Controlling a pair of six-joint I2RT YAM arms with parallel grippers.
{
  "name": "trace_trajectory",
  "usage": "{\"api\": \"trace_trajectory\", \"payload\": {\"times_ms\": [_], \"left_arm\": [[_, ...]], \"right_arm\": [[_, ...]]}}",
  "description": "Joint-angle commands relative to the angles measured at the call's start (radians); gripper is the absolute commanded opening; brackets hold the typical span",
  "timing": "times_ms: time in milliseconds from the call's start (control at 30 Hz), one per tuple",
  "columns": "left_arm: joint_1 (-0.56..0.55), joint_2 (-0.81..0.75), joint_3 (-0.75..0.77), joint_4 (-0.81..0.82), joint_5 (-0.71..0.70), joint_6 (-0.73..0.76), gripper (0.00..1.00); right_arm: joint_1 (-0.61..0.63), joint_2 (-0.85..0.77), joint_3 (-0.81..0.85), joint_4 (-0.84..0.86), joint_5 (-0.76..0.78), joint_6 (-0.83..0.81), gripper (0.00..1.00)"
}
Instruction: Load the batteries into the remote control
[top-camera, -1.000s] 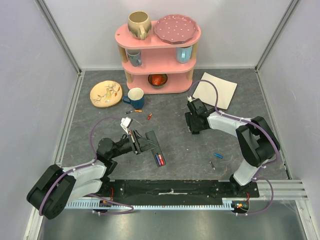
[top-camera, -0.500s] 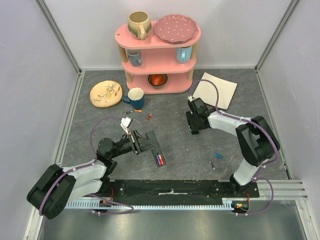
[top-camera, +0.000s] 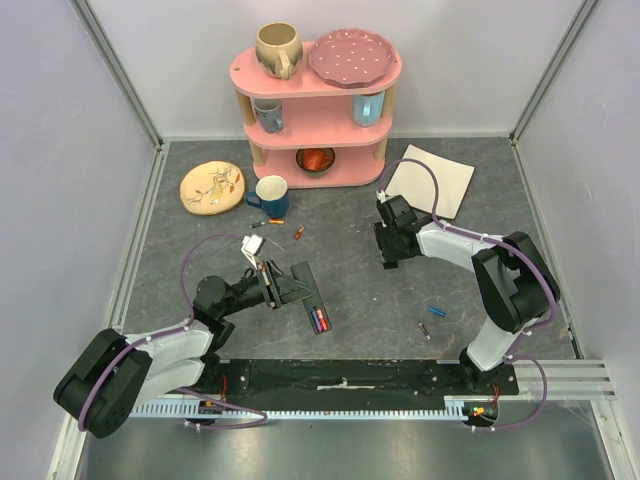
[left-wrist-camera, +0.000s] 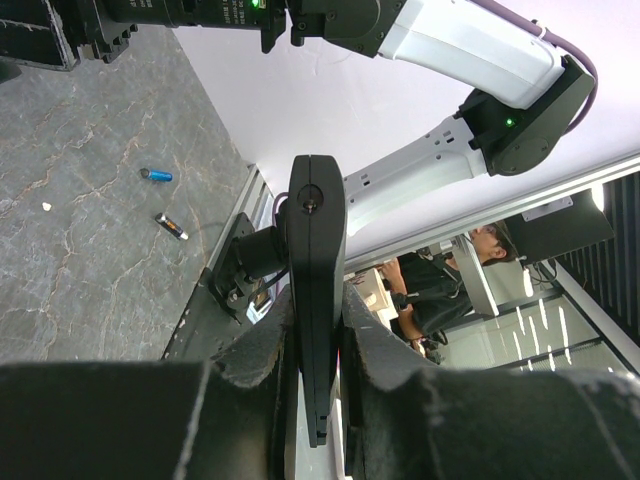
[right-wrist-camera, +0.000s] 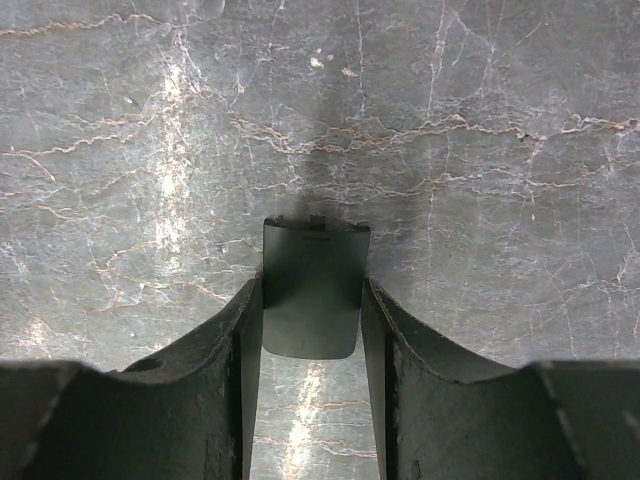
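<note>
My left gripper is shut on the remote control and holds it well above the table; two batteries sit in its open compartment. In the left wrist view the remote control stands edge-on between my fingers. The black back cover lies flat on the table with my right gripper down over it, both fingers against its long edges. Loose batteries lie around: a blue one, a dark one, an orange-red one.
A pink shelf with mugs, a bowl and a plate stands at the back. In front of it are a blue mug, a yellow plate and a white sheet. Another small battery lies by the mug.
The right gripper's fingers have narrowed onto the back cover, and that gripper has stayed in place. The left arm and the remote have stayed still.
</note>
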Motion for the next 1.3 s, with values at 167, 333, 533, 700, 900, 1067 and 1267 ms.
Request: {"api": "trace_trajectory", "payload": {"times_ms": [167,333,533,700,900,1067,1267], "left_arm": [[0.004,0.003,0.020,0.019,-0.006,0.039,0.02],[0.004,0.018,0.032,0.013,-0.098,0.032,0.02],[0.003,0.102,0.093,0.039,-0.165,0.004,0.02],[-0.005,0.242,0.132,0.186,-0.176,-0.057,0.02],[-0.051,0.371,0.162,0.276,-0.233,-0.099,0.02],[-0.085,0.424,0.188,0.283,-0.270,-0.114,0.02],[-0.105,0.454,0.204,0.296,-0.316,-0.102,0.02]], "right_arm": [[-0.005,-0.008,-0.037,-0.002,-0.021,-0.001,0.31],[-0.005,-0.111,-0.046,-0.010,-0.047,0.025,0.24],[0.050,-0.373,-0.004,-0.144,-0.100,0.019,0.22],[0.245,-0.488,0.070,-0.348,-0.066,0.028,0.15],[0.343,-0.563,0.150,-0.488,-0.069,0.068,0.13],[0.386,-0.547,0.216,-0.539,-0.095,0.073,0.14],[0.446,-0.488,0.236,-0.525,-0.118,0.093,0.14]]}}
